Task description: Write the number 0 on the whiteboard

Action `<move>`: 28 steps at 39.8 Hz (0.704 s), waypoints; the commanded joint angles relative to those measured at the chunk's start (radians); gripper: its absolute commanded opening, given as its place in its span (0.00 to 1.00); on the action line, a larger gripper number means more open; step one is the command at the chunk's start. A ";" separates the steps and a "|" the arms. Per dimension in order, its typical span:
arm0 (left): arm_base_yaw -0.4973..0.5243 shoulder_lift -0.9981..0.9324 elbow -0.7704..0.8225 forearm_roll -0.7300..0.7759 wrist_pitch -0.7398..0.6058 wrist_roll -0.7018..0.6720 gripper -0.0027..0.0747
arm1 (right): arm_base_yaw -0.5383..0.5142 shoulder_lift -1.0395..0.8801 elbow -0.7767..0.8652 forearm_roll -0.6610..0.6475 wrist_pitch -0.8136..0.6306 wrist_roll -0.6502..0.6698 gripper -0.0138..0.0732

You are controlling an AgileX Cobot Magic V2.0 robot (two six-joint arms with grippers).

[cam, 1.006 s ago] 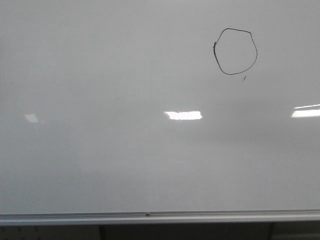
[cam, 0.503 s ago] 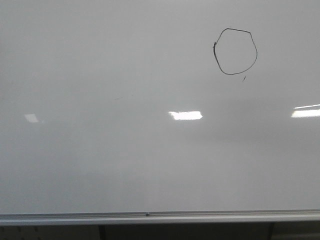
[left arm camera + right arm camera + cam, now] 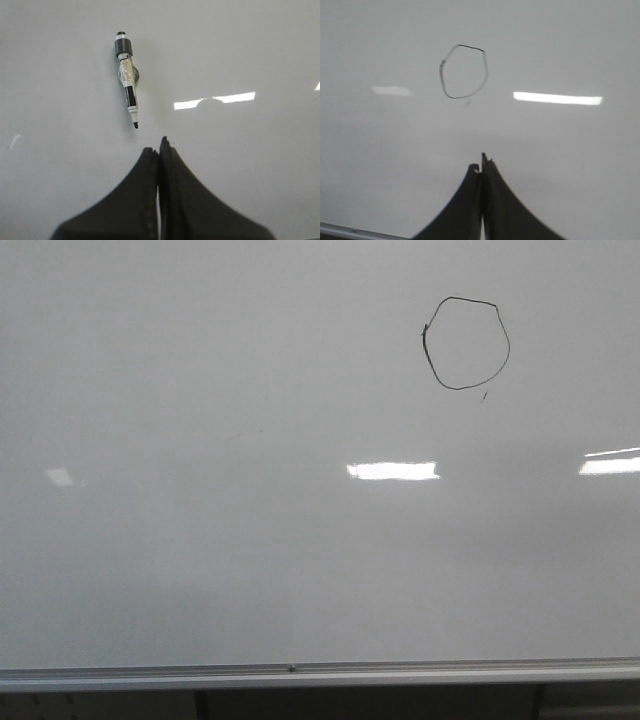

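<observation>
The number 0 (image 3: 466,344) is a thin black closed loop at the upper right of the whiteboard (image 3: 250,540); it also shows in the right wrist view (image 3: 463,72). A black and white marker (image 3: 127,80) lies on the board in the left wrist view, uncapped tip towards my left gripper (image 3: 159,148). That gripper is shut and empty, a short way from the marker tip. My right gripper (image 3: 481,165) is shut and empty, some way from the loop. Neither gripper shows in the front view.
A tiny dark tick mark (image 3: 484,396) sits just below the loop. The silver edge rail (image 3: 300,672) runs along the board's near side and shows in the right wrist view (image 3: 350,231). Bright light reflections (image 3: 392,470) lie across the board.
The front view has shifted slightly: the loop sits a little further left and the middle reflection has moved right and grown longer.
</observation>
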 commanded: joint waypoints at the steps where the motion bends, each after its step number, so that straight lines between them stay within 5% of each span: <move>1: -0.002 -0.019 0.023 -0.010 -0.088 -0.011 0.01 | -0.074 -0.048 0.024 -0.115 -0.089 0.122 0.08; 8: -0.002 -0.019 0.023 -0.010 -0.088 -0.011 0.01 | -0.125 -0.130 0.108 -0.231 -0.089 0.232 0.08; 28: -0.002 -0.017 0.023 -0.010 -0.088 -0.011 0.01 | -0.125 -0.147 0.135 -0.234 -0.070 0.236 0.08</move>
